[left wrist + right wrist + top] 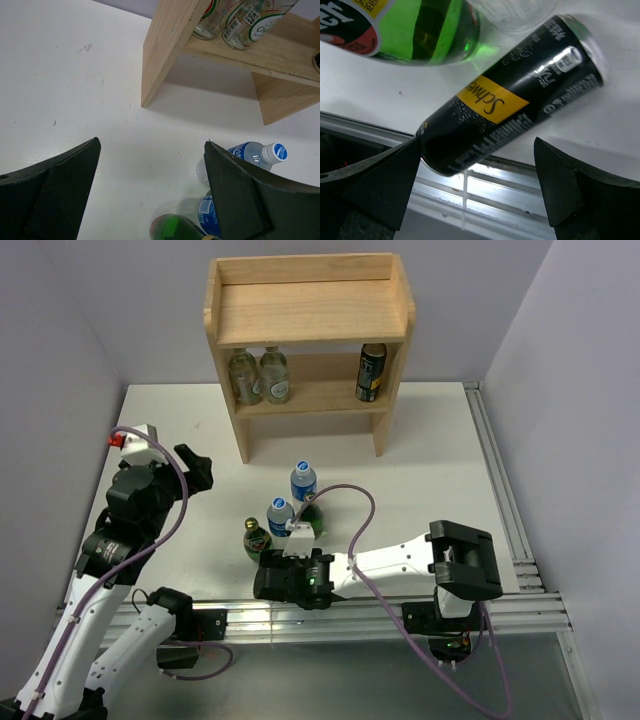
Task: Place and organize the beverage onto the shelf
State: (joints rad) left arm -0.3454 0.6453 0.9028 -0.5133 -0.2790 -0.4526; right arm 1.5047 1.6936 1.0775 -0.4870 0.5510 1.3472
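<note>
glossy black cylindrical can [505, 105] sits before the spread right gripper [477, 145], and the left gripper [151, 144] gapes too.

Matt pale-wood shelf [310, 315], glossy black can [510, 105]

White table [440, 470] w/ alu rails [503, 490] on right & near edges; grey walls [60, 320].

- White matte table [440, 460], a few faint scuffs on it in the left wrist view.
- Plain pale grey-lilac walls [60, 330] at left, back and right.
- Aluminium rails [505, 500] along the table's right and near edges.
- Light even, shadows soft.
</note>
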